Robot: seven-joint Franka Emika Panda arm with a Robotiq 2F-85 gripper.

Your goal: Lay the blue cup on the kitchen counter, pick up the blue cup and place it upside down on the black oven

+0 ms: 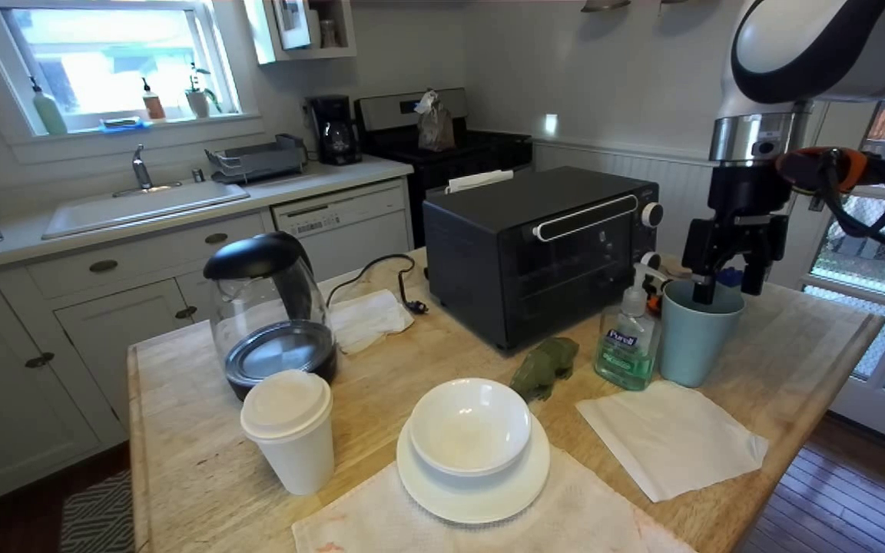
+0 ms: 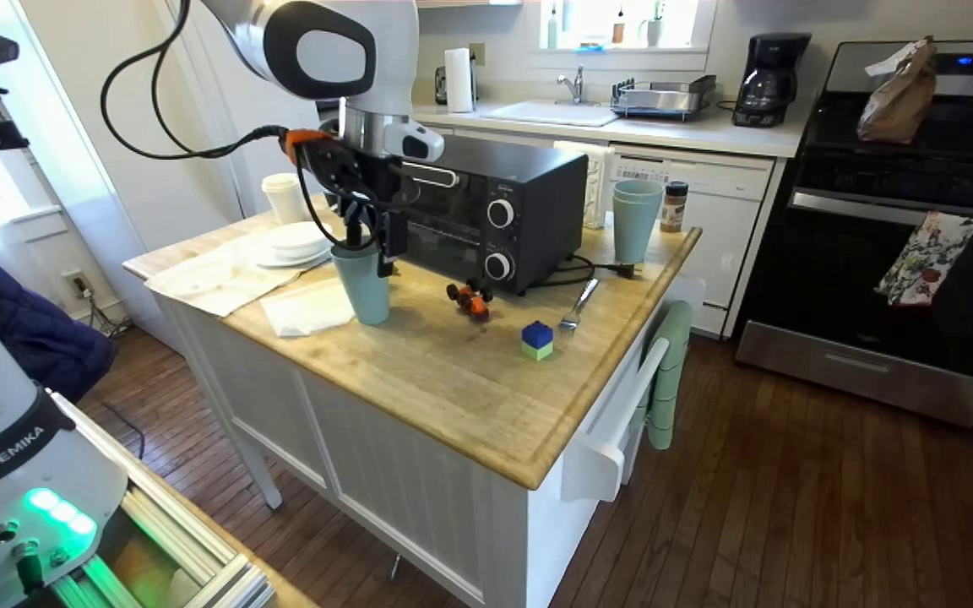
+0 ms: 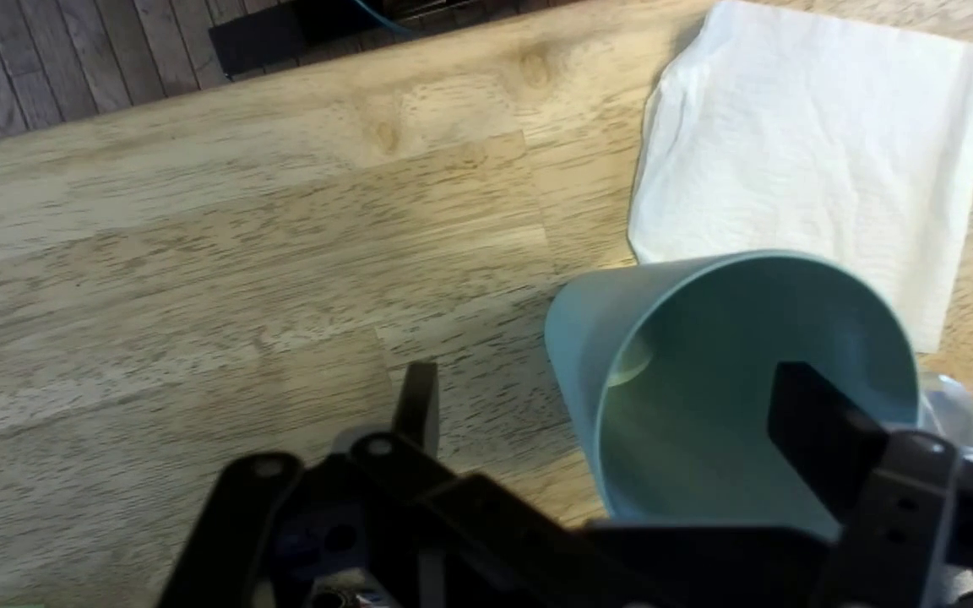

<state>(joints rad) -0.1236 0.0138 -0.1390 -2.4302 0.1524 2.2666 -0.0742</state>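
The blue cup (image 1: 692, 346) stands upright, mouth up, on the wooden kitchen counter (image 1: 181, 430). It also shows in an exterior view (image 2: 366, 291) and the wrist view (image 3: 706, 363). My gripper (image 1: 729, 288) is open at the cup's rim and points down. In the wrist view, one finger reaches inside the cup's mouth and the other is outside, with a gap between it and the cup wall; the gripper (image 3: 606, 388) straddles that wall. The black oven (image 1: 473, 276) sits on the counter beside the cup. Its top shows in both exterior views (image 2: 508, 156).
A Purell bottle (image 1: 627, 346) stands close against the cup's side. A white napkin (image 1: 677, 438) lies beside it. A green toy animal (image 1: 546, 369), bowl (image 1: 473, 426), white cup (image 1: 296, 445) and kettle (image 1: 273, 307) are nearby. More blue cups (image 2: 636, 224), a toy car (image 2: 471, 300) and blocks (image 2: 537, 340) are on the counter.
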